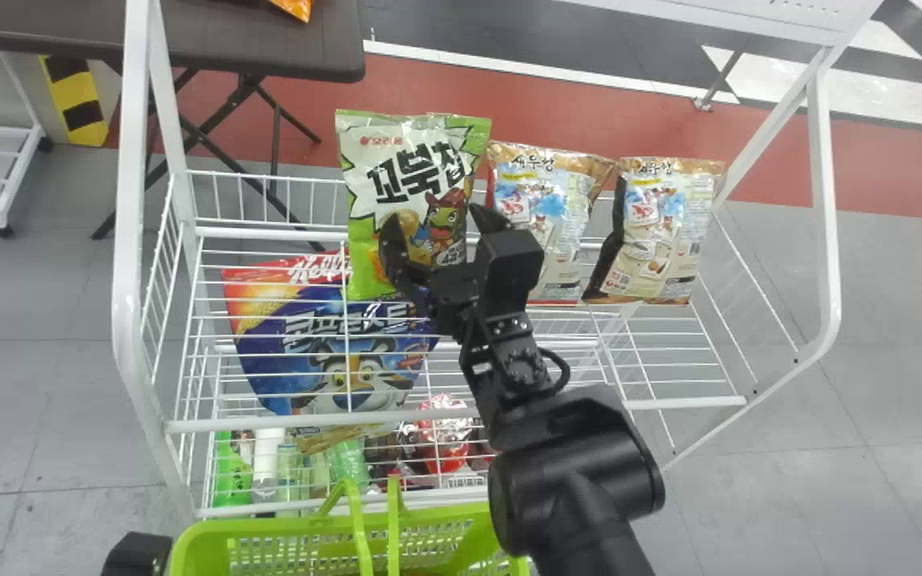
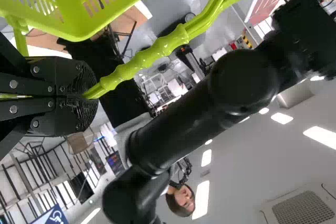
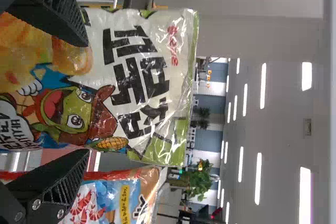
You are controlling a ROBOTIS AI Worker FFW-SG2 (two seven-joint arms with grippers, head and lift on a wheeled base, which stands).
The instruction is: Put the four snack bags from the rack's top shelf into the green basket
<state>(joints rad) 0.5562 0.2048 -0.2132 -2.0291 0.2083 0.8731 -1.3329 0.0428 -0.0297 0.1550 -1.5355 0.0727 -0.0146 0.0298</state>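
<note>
Within the white wire rack's edges, the green-white foil bag needed the spread right claw centred; left claw clenched lime plastic handle.

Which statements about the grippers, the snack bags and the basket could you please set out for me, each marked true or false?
1. The left gripper grips a handle of the light-green plastic basket. True.
2. The right gripper has its fingers pressed together. False: they stand apart at the glossy green-and-white bag.
3. In the head view, two orange-topped bags are right of the green-and-white bag. True.
4. The blue-and-red bag with a cartoon tiger is in the basket. False: it is at the white wire rack.
</note>
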